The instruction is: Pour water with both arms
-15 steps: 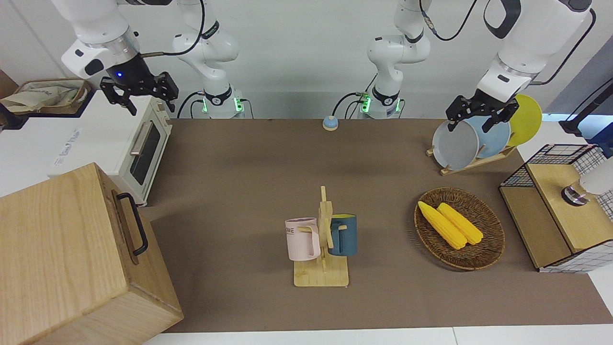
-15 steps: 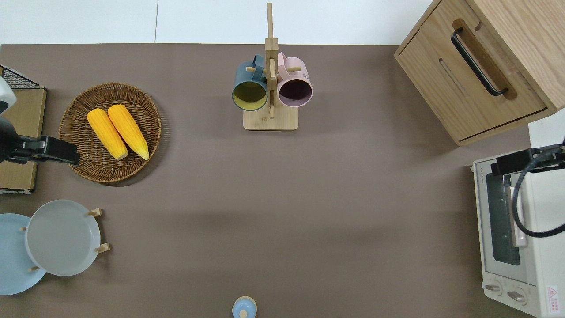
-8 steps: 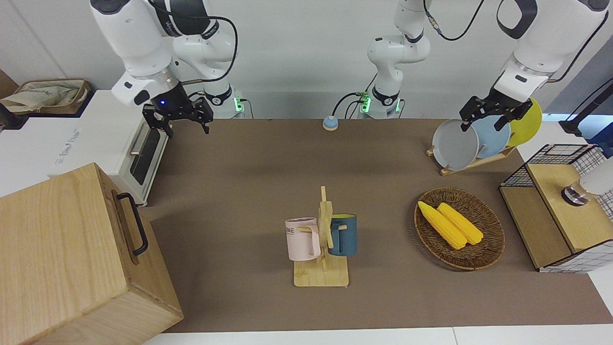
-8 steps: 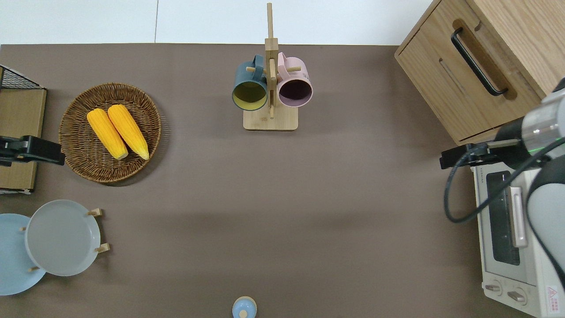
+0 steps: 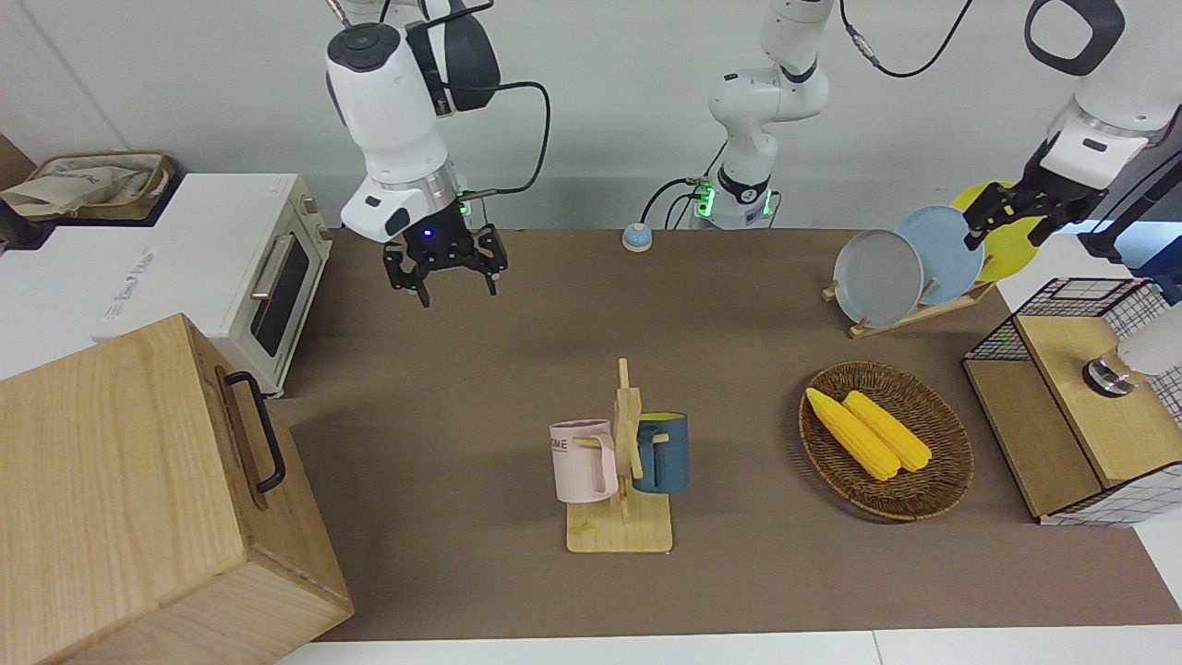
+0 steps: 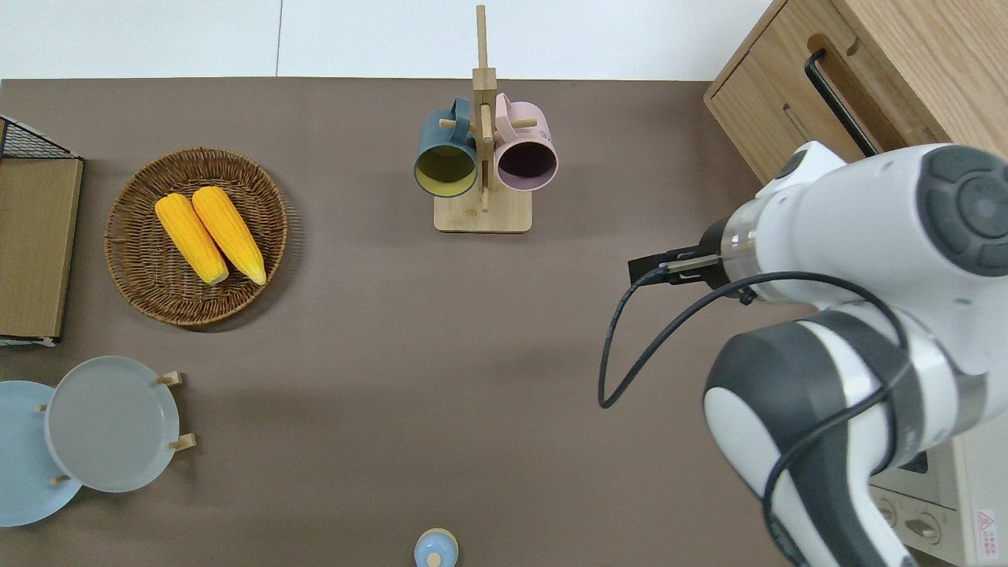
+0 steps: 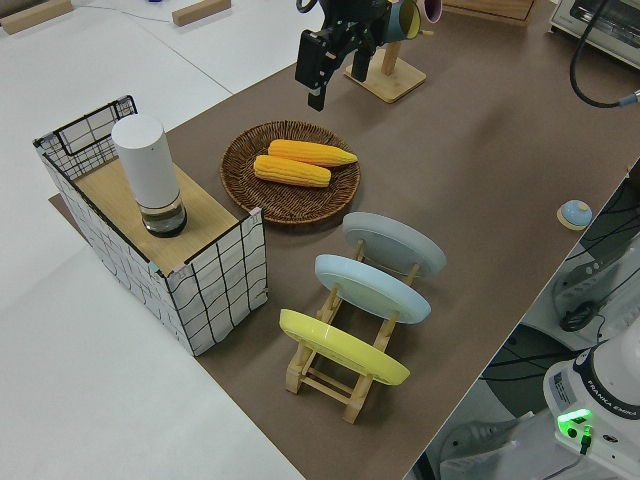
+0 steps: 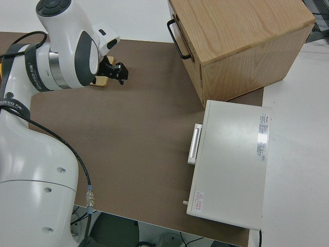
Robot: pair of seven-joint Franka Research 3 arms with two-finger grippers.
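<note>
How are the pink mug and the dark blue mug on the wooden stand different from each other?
The pink mug is pale pink with dark lettering; the blue mug is dark blue with a yellow inside. The pink mug hangs toward the right arm's end of the table, the blue mug toward the left arm's end. Both hang by their handles on pegs of the same wooden stand.

Bright, even overhead light; soft shadows, sharp focus throughout.

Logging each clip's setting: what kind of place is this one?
Most likely a lab bench staged as a mock kitchen: two robot arms are bolted at one edge of a brown table holding a toaster oven, a mug rack, a plate rack and a corn basket.
</note>
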